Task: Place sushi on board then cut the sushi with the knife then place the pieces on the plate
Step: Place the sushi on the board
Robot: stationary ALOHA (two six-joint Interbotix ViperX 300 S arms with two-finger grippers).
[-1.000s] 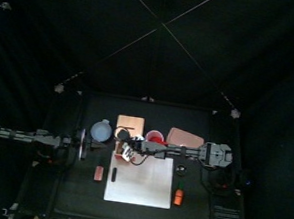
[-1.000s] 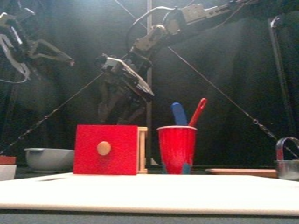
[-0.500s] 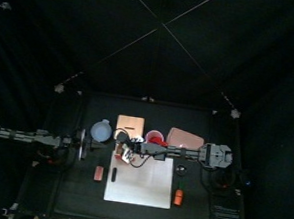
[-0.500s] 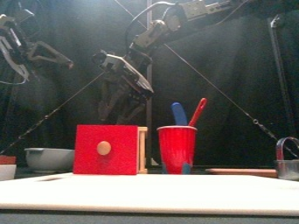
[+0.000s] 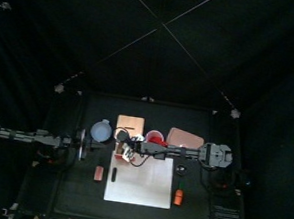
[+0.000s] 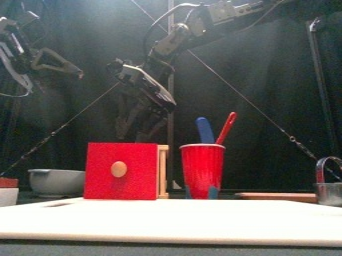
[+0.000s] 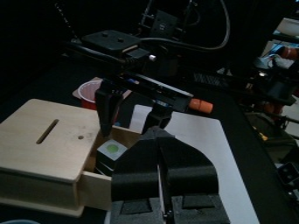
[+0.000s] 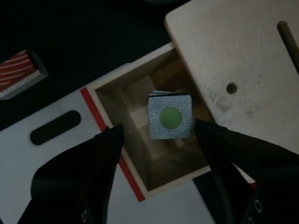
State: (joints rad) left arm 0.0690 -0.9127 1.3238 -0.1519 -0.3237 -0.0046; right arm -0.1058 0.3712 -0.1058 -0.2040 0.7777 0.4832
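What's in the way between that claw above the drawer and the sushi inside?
Nothing visible. The right gripper hangs open directly above the sushi, which lies uncovered in the open drawer.

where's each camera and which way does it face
top: high above, looking down on the table; both arms
front: table edge, level over the white board at the red drawer front; arms above
left wrist: left arm, facing the wooden box; left gripper, right gripper
right wrist: right arm, down onto the sushi; right gripper
both wrist views share the wooden box
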